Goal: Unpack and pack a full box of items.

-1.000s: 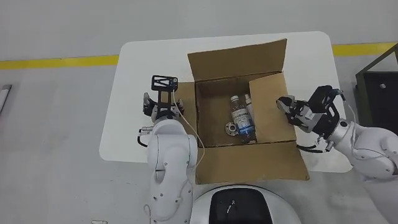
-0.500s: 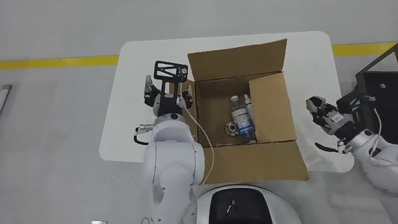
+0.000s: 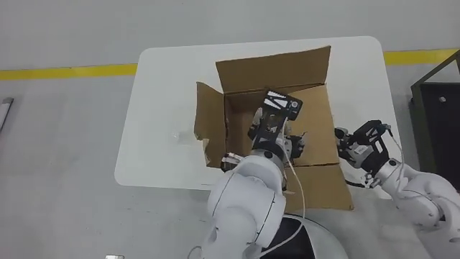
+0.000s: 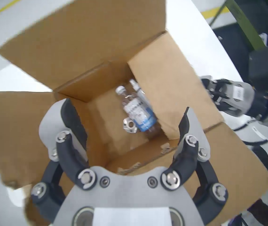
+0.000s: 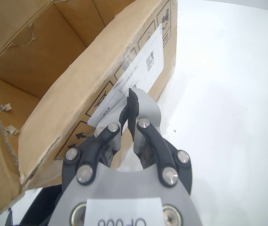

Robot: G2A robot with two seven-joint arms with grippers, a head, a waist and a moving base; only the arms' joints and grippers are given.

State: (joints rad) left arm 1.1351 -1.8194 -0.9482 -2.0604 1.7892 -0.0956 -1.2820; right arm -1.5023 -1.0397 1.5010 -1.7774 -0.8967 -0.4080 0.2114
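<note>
The cardboard box [image 3: 273, 72] stood on the white table [image 3: 158, 101], right of centre, with three of its four flaps folded out; the tall flap rose at 12 o'clock, another stood at 9 o'clock, one leaned in at 3 o'clock and one lay flat at 6 o'clock. So the opening step looked nearly done.

The left gripper [image 4: 125, 111] hung above the box's open mouth, pointing nearly level; its fingers [image 4: 72, 118] were spread wide and held nothing. On the box floor lay a clear bottle [image 4: 138, 111] with a blue label, its cap towards 12 o'clock; a slimmer white-capped bottle [image 4: 136, 86] lay just beside it on the 3 o'clock side; a small metal fitting [image 4: 129, 126] lay against the clear bottle at its 9 o'clock side.

The right gripper [image 5: 129, 104] sat outside the box at its 3 o'clock side, close to the white label [image 5: 148, 66] on the wall; its fingers were closed together on nothing, and I could not tell whether the tips touched the cardboard.

By my reckoning the unpacking had hardly begun; the three items remained to be lifted out, and all the packing back, with the flaps closed, was still to come.
</note>
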